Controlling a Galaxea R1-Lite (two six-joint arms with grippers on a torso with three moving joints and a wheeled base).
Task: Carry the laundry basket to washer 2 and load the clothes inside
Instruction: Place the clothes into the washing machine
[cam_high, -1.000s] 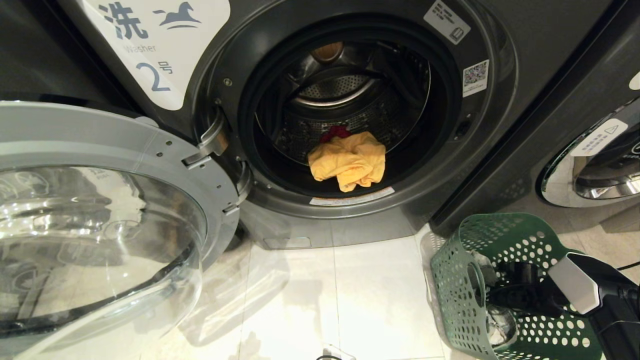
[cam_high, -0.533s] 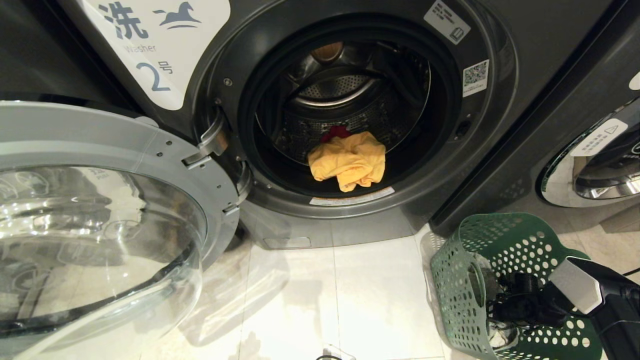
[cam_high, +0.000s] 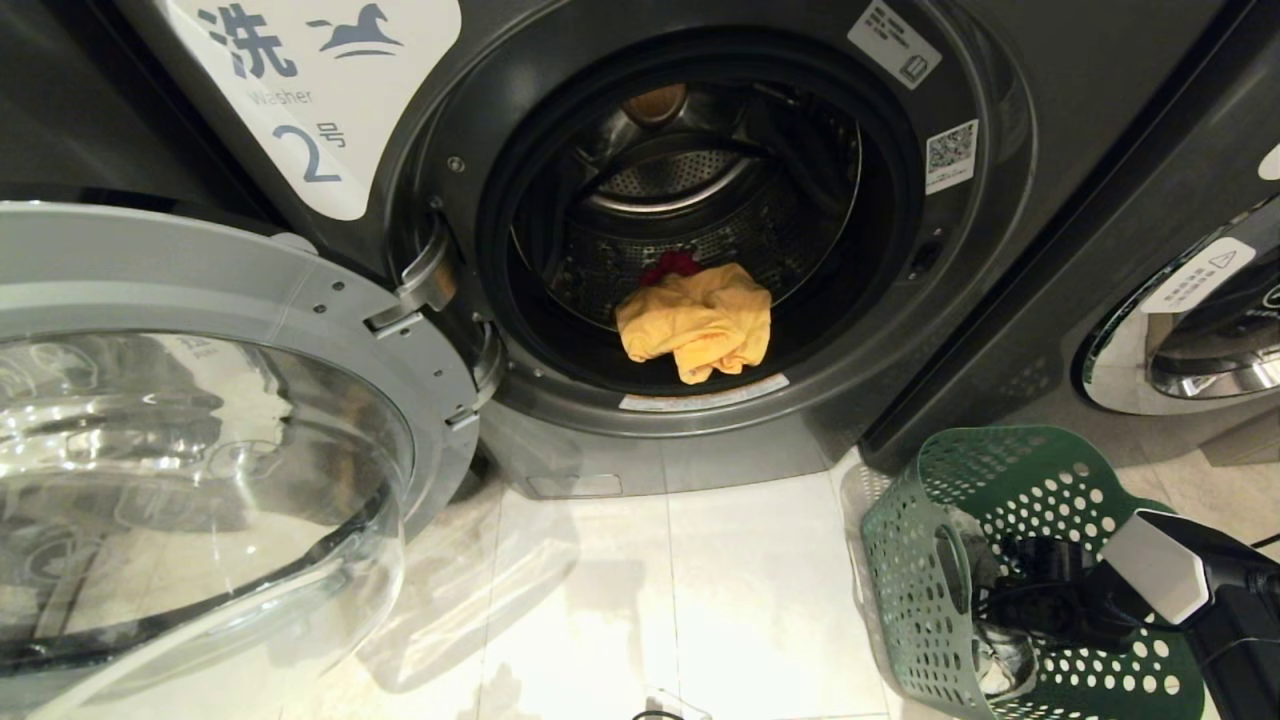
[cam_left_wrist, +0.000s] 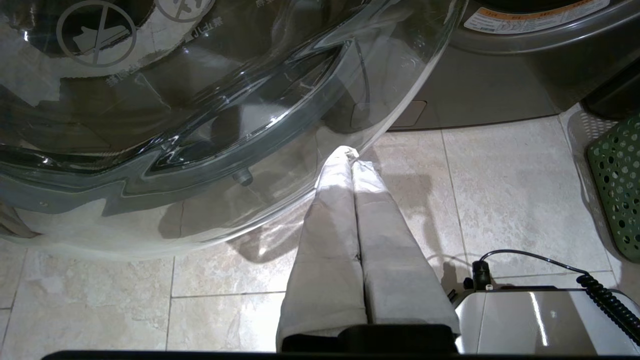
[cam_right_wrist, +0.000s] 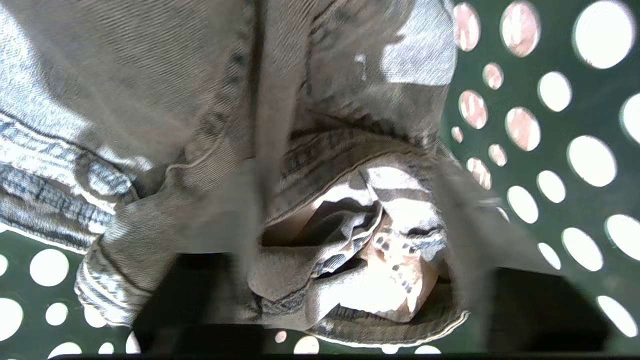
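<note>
Right wrist view: I see my right gripper (cam_right_wrist: 350, 240), fingers apart, straddling crumpled grey denim (cam_right_wrist: 200, 100) in the perforated green laundry basket (cam_right_wrist: 575, 150).

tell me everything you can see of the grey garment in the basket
The grey garment looks like faded denim, with stitched seams, a hem and a pale inner lining showing at a fold. It lies crumpled at the bottom of the green perforated laundry basket, resting against its wall and floor. The right end effector reaches down into the basket, its fingers straddling the bunched fabric; whether they already pinch it cannot be told.
</note>
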